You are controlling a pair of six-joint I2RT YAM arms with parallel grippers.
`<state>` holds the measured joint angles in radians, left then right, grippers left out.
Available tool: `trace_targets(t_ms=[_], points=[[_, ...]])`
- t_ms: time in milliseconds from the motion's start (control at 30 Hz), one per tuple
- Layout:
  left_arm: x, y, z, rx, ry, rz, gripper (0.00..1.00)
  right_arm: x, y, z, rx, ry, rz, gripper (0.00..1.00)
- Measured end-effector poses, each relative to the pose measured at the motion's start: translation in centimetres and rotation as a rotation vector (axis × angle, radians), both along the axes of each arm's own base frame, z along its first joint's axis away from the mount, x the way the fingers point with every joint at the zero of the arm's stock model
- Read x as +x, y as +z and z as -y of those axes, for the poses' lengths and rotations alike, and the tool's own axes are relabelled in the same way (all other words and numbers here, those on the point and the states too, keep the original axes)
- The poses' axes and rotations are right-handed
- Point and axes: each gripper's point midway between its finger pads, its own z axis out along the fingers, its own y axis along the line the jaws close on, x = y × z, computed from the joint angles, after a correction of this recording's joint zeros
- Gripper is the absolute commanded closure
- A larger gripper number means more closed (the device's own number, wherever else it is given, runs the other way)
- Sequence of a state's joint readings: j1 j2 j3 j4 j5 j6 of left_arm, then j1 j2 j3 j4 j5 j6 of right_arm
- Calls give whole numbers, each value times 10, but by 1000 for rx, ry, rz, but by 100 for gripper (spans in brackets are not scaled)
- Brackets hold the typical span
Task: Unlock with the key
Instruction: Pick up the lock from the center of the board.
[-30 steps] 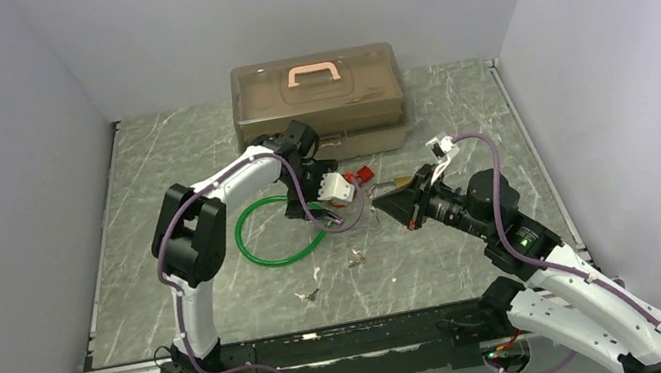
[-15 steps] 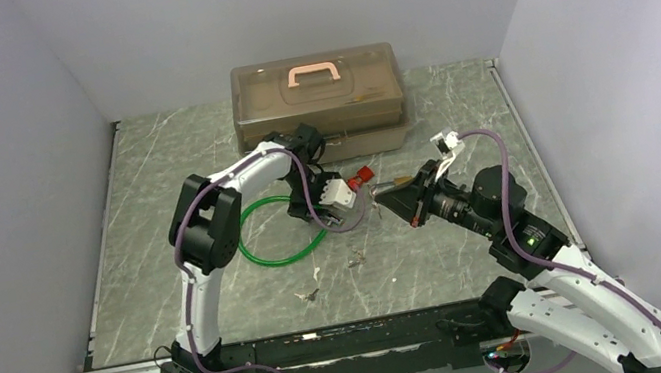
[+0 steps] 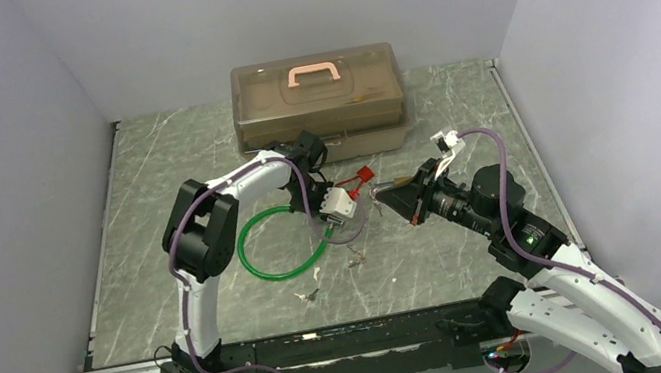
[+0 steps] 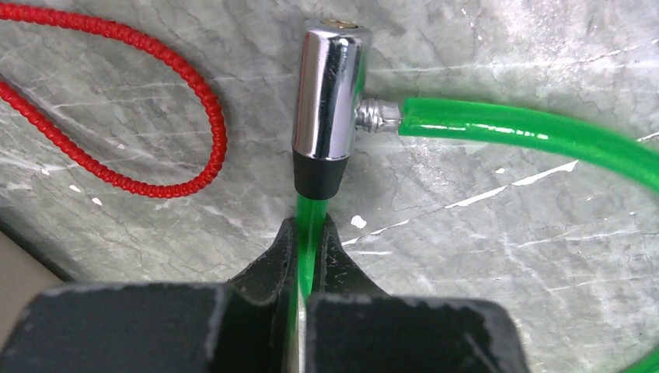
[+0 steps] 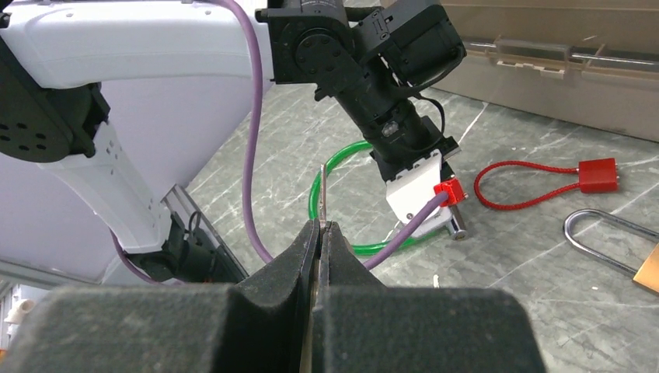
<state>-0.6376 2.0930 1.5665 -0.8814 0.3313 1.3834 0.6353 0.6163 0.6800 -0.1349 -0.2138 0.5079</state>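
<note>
Silver key (image 5: 322,194) between right jaws

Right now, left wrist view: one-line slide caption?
Left gripper shut on the green cable just behind its chrome lock barrel; red cord loops alongside.

Left gripper (image 4: 308,233) is pinched on the cable (image 4: 513,132). The barrel (image 4: 328,93) blocks straight ahead and the red wire (image 4: 218,136) loops just left of it. There's bare table (image 4: 505,272) on my right under the cable. Right gripper (image 5: 320,229), key (image 5: 322,190) out front, faces my left arm (image 5: 365,78), so no way ahead. Padlock (image 5: 649,272) and red tag (image 5: 597,176) crowd its right. Box (image 3: 320,107) closes the back. Table left of the cable loop is open.
</note>
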Motion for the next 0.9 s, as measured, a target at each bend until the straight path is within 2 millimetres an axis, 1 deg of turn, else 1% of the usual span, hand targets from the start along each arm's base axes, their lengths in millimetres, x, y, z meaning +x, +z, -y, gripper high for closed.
trace_targets(t_ms=[233, 300, 367, 433, 533, 600, 667, 733, 800, 900], points=[[2, 4, -4, -1, 27, 56, 100, 3, -2, 2, -5, -15, -6, 100], [2, 8, -10, -6, 33, 83, 100, 4, -5, 2, -13, -14, -15, 100], [1, 20, -20, -19, 43, 123, 100, 5, -10, 1, -27, -14, -29, 100], [1, 42, -31, -43, 64, 167, 100, 7, -14, -1, -44, -12, -43, 100], [9, 93, -37, -122, 96, 267, 100, 9, -14, -3, -65, -6, -57, 100], [7, 132, -43, -181, 105, 338, 100, 9, -8, -3, -72, 4, -48, 100], [-6, 168, -47, -237, 99, 389, 100, 7, 4, -5, -70, 23, -27, 100], [-27, 201, -54, -287, 96, 413, 100, 6, 16, -8, -69, 48, -4, 100], [-46, 224, -61, -325, 90, 427, 100, 6, 23, -14, -73, 80, 6, 100], [-75, 246, -74, -375, 76, 464, 100, 7, 29, -26, -96, 144, 7, 100]])
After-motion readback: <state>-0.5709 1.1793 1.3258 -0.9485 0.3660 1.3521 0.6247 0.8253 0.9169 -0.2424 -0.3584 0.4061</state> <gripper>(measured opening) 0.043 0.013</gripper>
